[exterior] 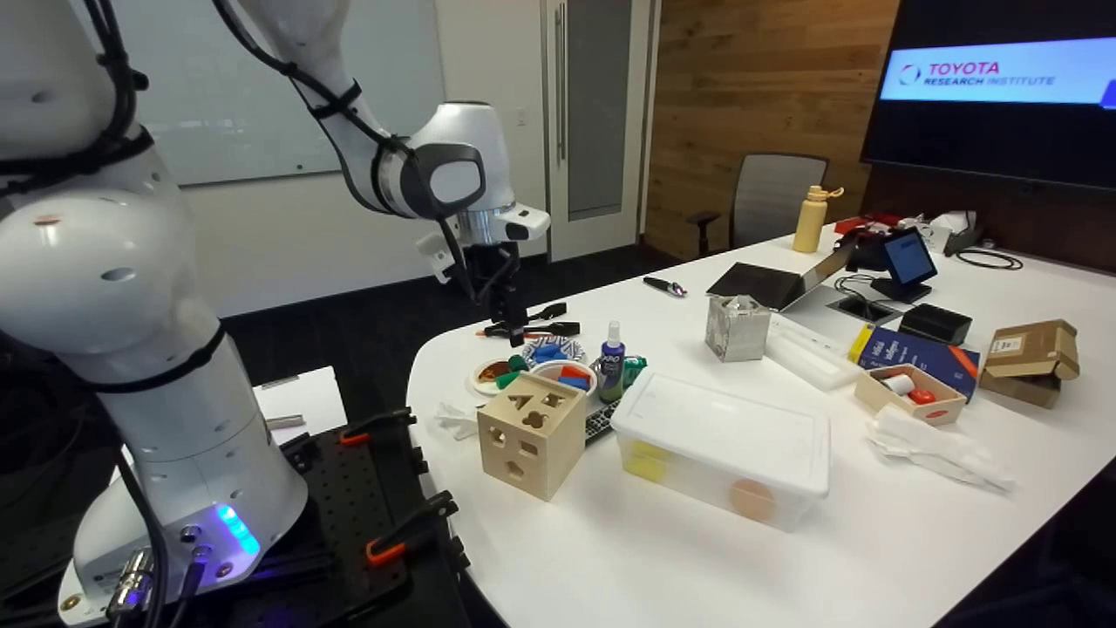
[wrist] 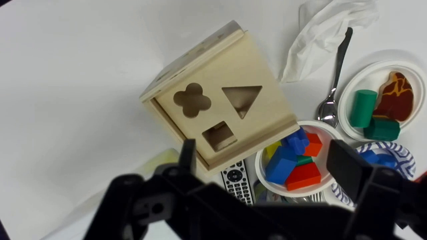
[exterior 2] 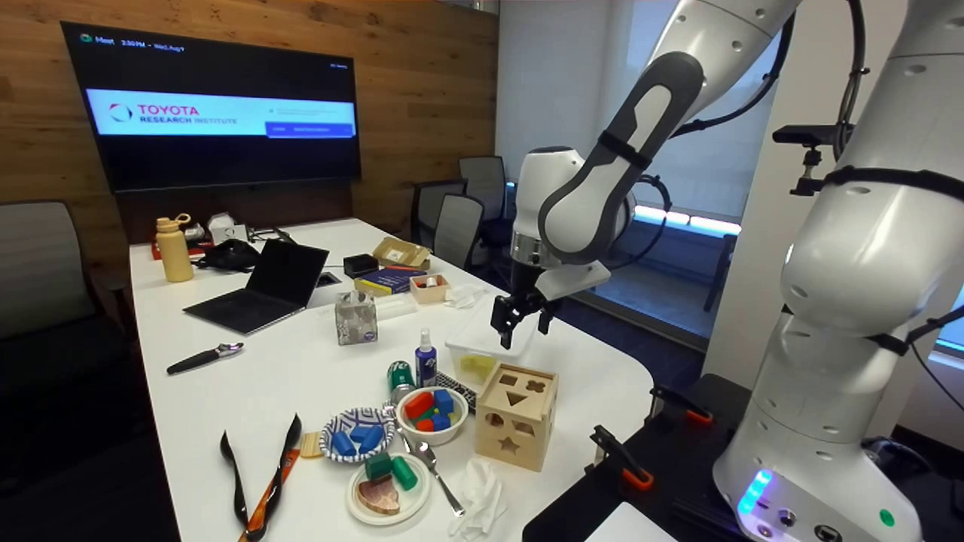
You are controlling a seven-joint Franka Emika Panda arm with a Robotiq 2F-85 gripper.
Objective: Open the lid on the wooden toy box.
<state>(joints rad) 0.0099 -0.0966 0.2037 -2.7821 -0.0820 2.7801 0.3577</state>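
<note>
The tool [exterior 2: 525, 336] is held, jaws apart, higher than the wooden toy box [exterior 2: 505, 430], topped by its lid [wrist: 218, 107] and flanked by a bowl [wrist: 260, 170] of blocks [wrist: 282, 165].

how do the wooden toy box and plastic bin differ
The wooden toy box is pale wood; the plastic bin is translucent white plastic. The wooden toy box is cube-shaped; the plastic bin is longer and lower. The wooden toy box is pierced on top; the plastic bin's top is plain. Both stand on the white table.
</note>
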